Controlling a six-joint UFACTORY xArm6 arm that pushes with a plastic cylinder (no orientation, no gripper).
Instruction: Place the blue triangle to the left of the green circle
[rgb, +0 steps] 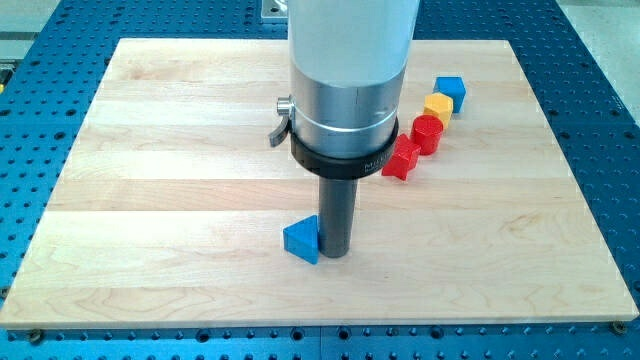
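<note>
Jaws are absent on this rig: you work with a straight dark rod, so nothing opens, closes or grips. Its lower end, my tip (333, 251), rests on the wooden board (150, 200) and touches the blue triangle (302, 241) from that block's 3 o'clock side.

Reading from the view's left, note first that the blue triangle sits low on the board, near centre. At roughly 2 o'clock from it, well apart, a diagonal row of blocks climbs toward the upper right: a red star-like block (402, 158), a red cylinder (428, 133), a yellow block (437, 106) of unclear shape, and a blue cube (450, 92).

Progress check: you cannot confirm the goal, because no green circle shows anywhere; the wide arm housing (350, 70) may hide it. Judged from this, placement is not yet done. Contact on the triangle's right side suits a push toward 9 o'clock.

Count: two blue blocks, two red, one yellow, zero green visible, one rod.
</note>
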